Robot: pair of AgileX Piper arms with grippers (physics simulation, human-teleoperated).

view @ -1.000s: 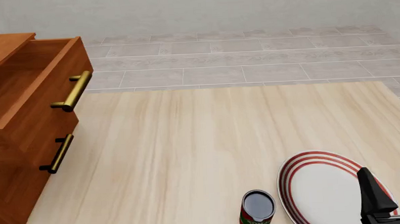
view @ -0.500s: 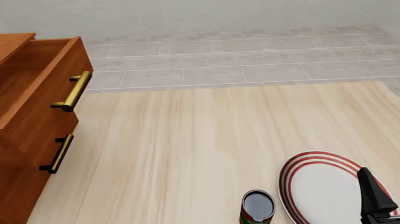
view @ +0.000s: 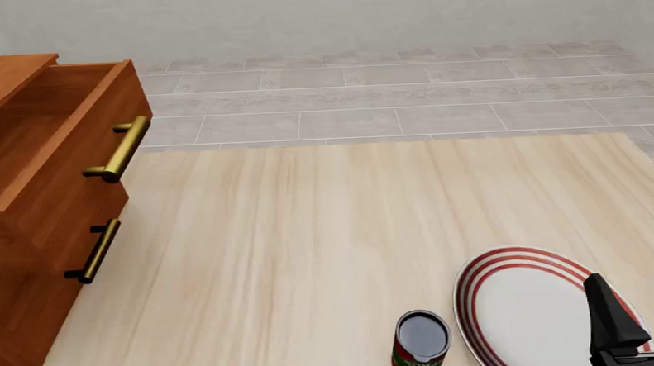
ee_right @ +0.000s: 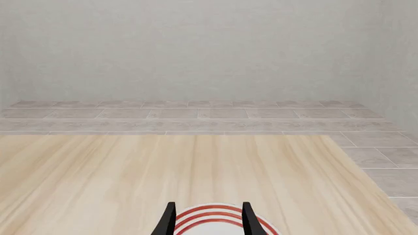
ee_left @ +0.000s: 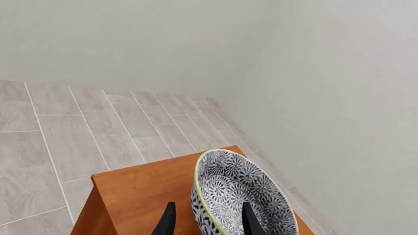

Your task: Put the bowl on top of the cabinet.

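Observation:
In the left wrist view the grey-and-white floral bowl (ee_left: 243, 195) rests on the reddish-brown top of the cabinet (ee_left: 140, 188), near its corner. My left gripper (ee_left: 207, 224) is open, its two fingers straddling the bowl's near wall without closing on it. The front view shows the cabinet (view: 53, 211) at the left edge with brass bar handles. The bowl and the left gripper are out of that view. My right gripper (view: 645, 305) is open and holds nothing, low at the front right above the plate.
The cabinet's top drawer (view: 38, 133) stands pulled out. A white plate with red rings (view: 520, 307) lies at the table's front right, also seen in the right wrist view as the plate (ee_right: 210, 221). An open red can (view: 423, 344) stands just left of it.

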